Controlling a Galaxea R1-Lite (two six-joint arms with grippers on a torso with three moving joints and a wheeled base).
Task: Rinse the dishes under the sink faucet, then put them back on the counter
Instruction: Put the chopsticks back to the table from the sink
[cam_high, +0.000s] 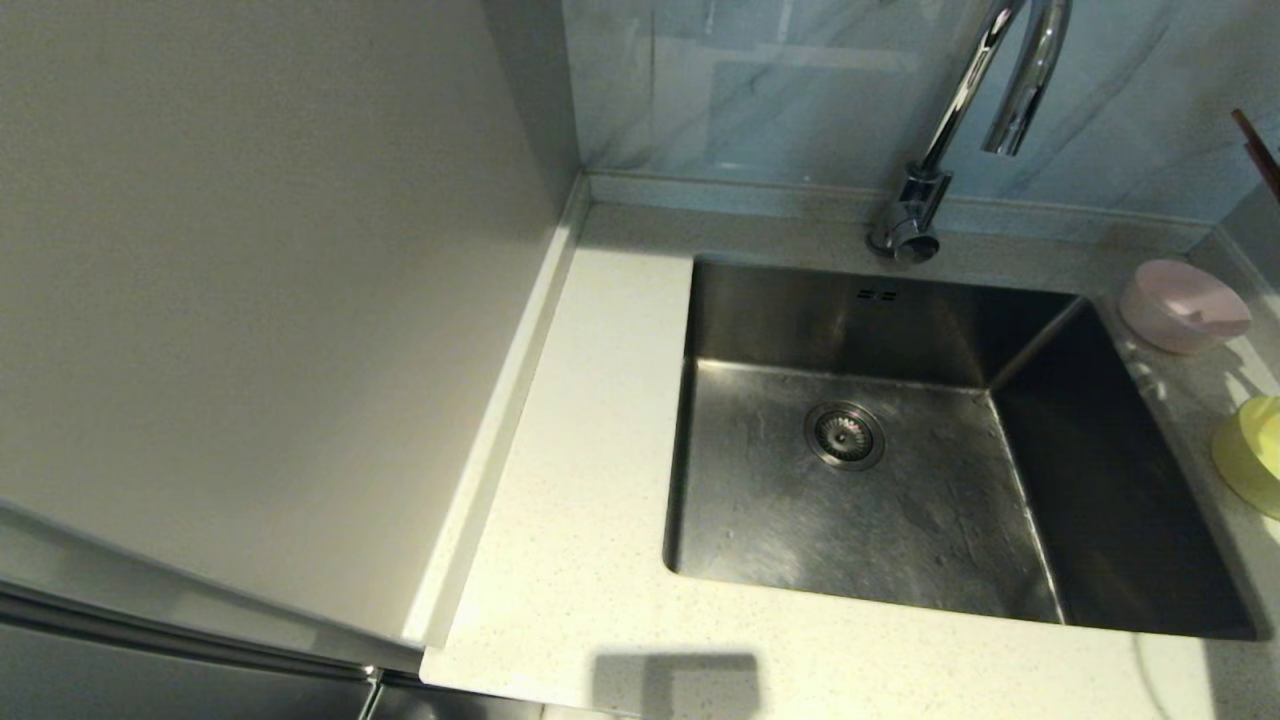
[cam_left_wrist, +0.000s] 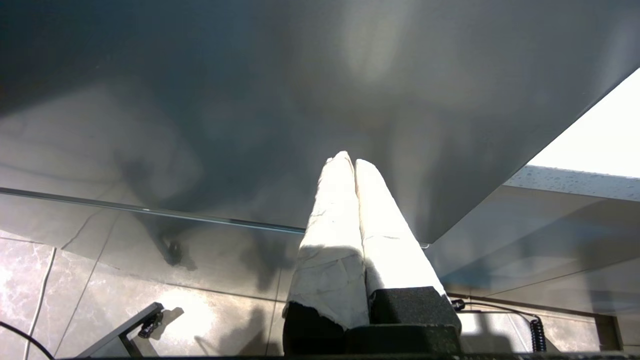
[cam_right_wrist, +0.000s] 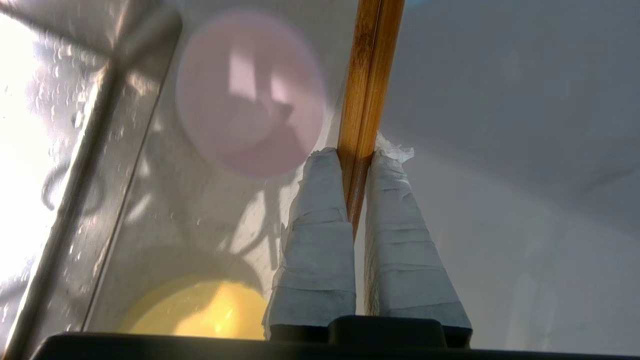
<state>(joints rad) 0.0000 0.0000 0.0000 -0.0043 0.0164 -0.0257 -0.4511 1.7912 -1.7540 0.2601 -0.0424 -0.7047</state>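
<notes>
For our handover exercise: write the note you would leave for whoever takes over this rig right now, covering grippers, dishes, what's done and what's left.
Right gripper: shut on the chopsticks, held above the counter right of the sink.
Left gripper: shut, empty, parked low beside the cabinet.
Pink bowl and yellow-green bowl: on the counter right of the sink.
Sink is empty; no water shows at the faucet.
Done: chopsticks picked up. Whether anything has been rinsed cannot be told.
Left: probably rinse the chopsticks and set them back, then check both bowls.
</notes>
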